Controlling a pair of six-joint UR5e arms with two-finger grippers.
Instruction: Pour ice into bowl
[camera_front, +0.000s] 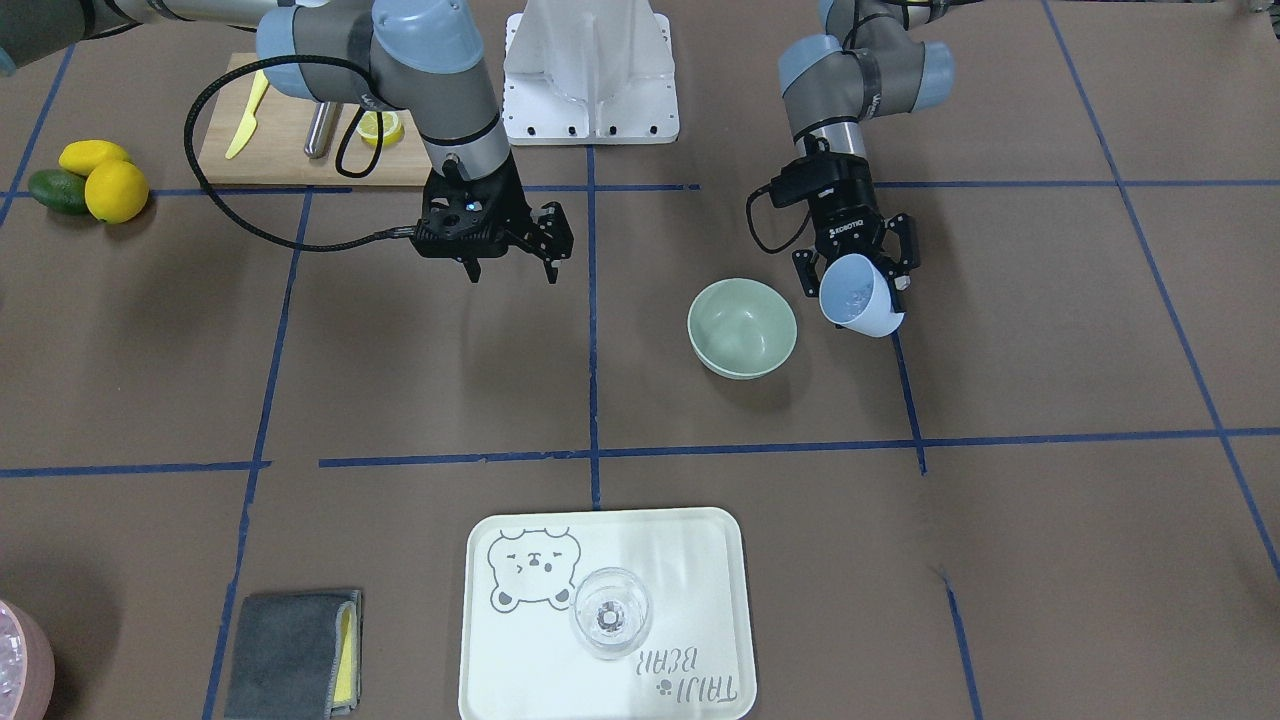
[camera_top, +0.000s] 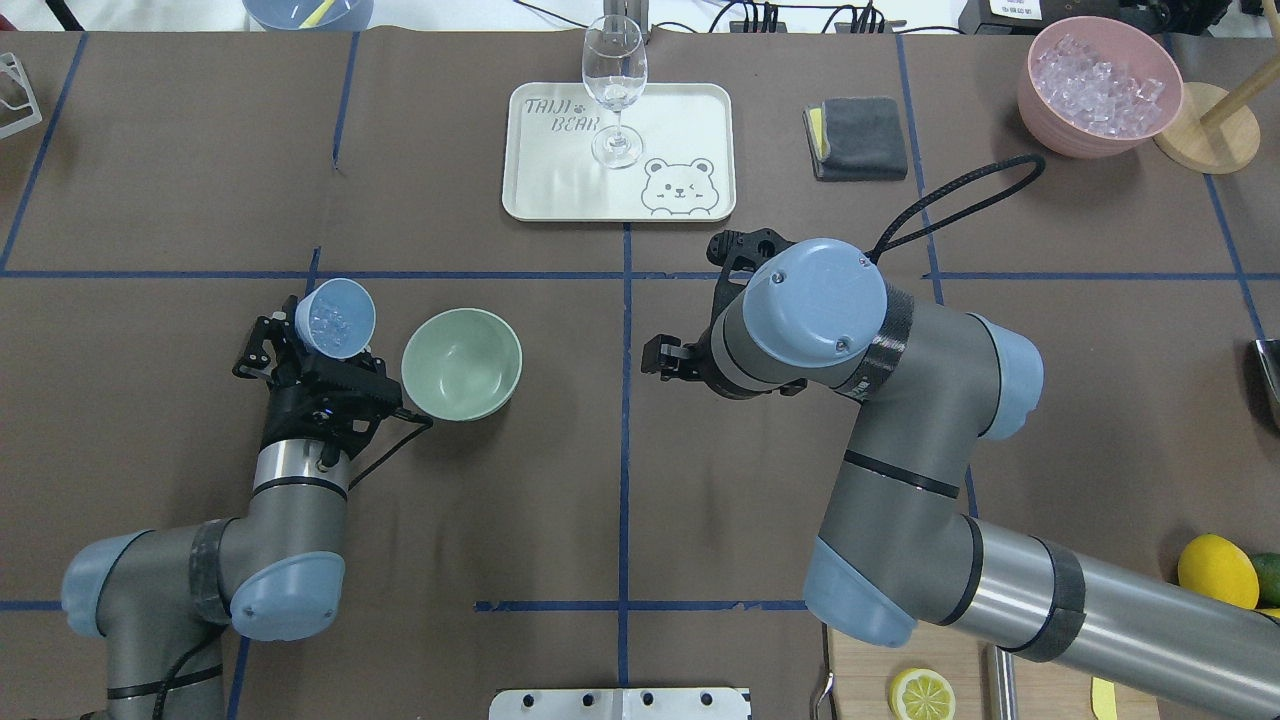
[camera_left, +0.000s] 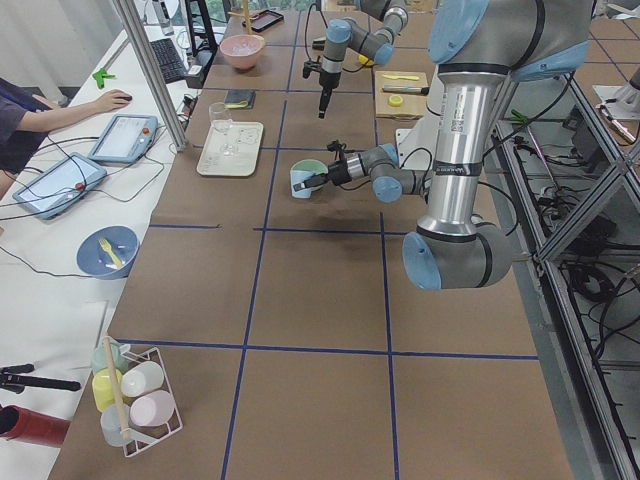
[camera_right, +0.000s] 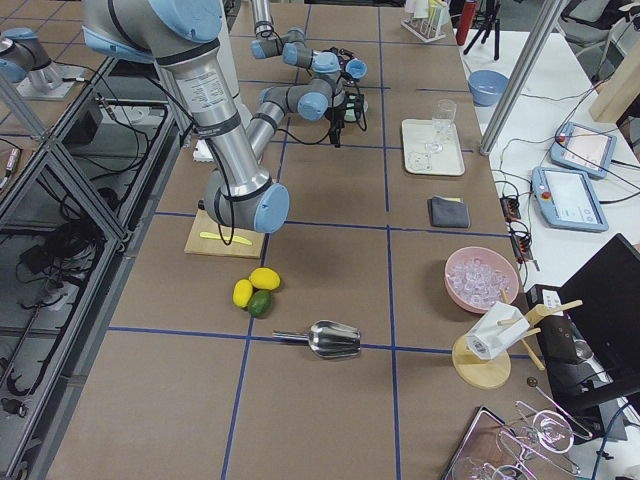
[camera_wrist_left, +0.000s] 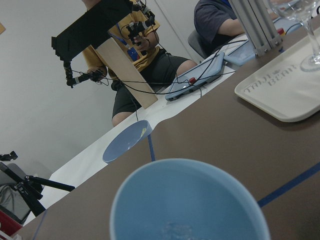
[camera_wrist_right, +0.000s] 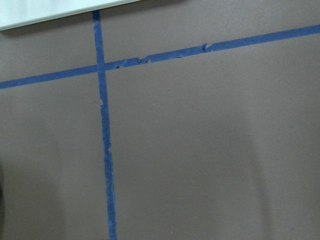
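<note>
**Q:** What writing is legible?
**A:** The cream tray (camera_top: 560, 195) carries the words "TAIJI BEAR" beside a winking bear drawing. The body of the left gripper (camera_front: 857, 283) is lettered ROBOTIQ.

**Q:** What surrounds the work area, and what blocks the view?
**A:** A clear stemmed glass (camera_top: 613, 85) stands on the tray. A folded grey cloth (camera_top: 862, 137) lies just beside the tray. Beyond the cloth is a pink container (camera_top: 1100, 85) heaped with clear cubes. On the robot's right, a wooden board (camera_front: 300, 150) holds a yellow knife (camera_front: 247, 118) and a lemon half (camera_front: 381, 127). Two lemons (camera_front: 115, 190) and an avocado (camera_front: 58, 190) sit near the board. In the overhead view the right arm's wrist hides most of its own gripper.

**Q:** Where are the task's objects?
**A:** The bowl (camera_front: 742, 327) rests on the table in the robot's left half, near the centre line. The ice (camera_top: 328, 320) shows as glossy glints at the bottom of the light blue cup (camera_front: 862, 300). The cup hangs above the table just beside the bowl, on the side away from the right arm and apart from the rim.

**Q:** How are the arms posed?
**A:** The left arm reaches forward with its fingers clamped on the cup's sides. The cup is tilted, its mouth turned up and away from the robot. The right arm reaches in to the centre line. The right gripper (camera_front: 510, 270) points down at bare table, fingers spread and holding nothing.
</note>
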